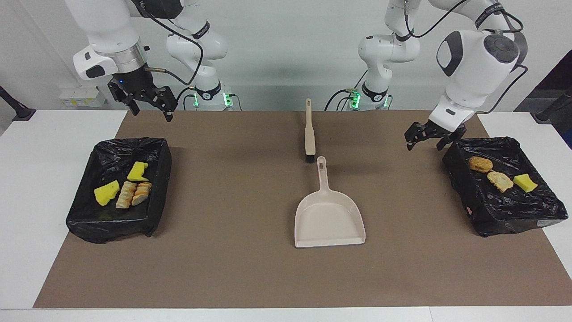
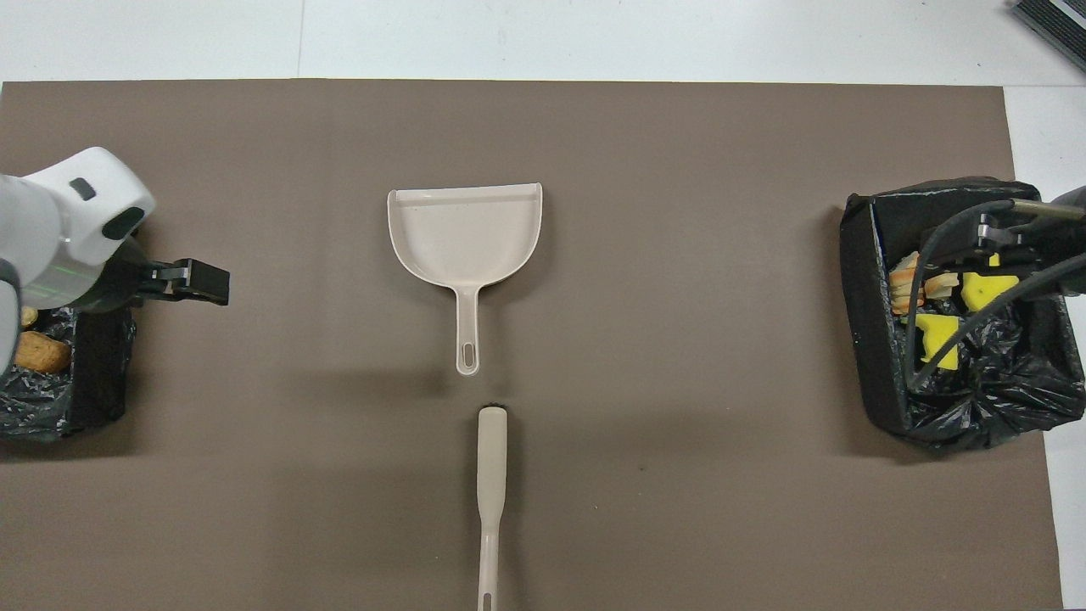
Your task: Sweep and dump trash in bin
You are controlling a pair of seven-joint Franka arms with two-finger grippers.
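- Facing view: dustpan (image 1: 329,218) flat on the brown mat (image 1: 232,268), empty, handle toward the robots; brush (image 1: 309,134) lying just nearer the robots than that handle, apart from it.
- Same view: no loose scraps visible anywhere on the mat.
- Trash (image 1: 123,188) at the right arm's end sitting inside the black-lined bin (image 1: 89,223): two yellow sponge pieces, two tan bread-like lumps.
- More trash in the second bin (image 1: 514,223) at the left arm's end: two tan lumps (image 1: 489,172) and one yellow sponge piece (image 1: 524,182).
- Left pincer (image 1: 431,138) raised over the mat by the nearer corner of the second bin, fingers spread, nothing between them.
- Right pincer (image 1: 147,100) raised over the bin at its own end, fingers spread, holding nothing.
- Overhead view: dustpan (image 2: 465,246) empty at mid-mat, brush (image 2: 490,492) in line with its handle, small gap between them.
- Left pincer (image 2: 191,282) spread, over bare mat beside the bin at that end (image 2: 85,399).
- Right pincer largely hidden by cables over the other bin (image 2: 874,339); yellow scraps (image 2: 942,339) showing inside.
- Judgement: sweeping and dumping appear complete, both tools set down and released; remaining, at most, parking the arms.
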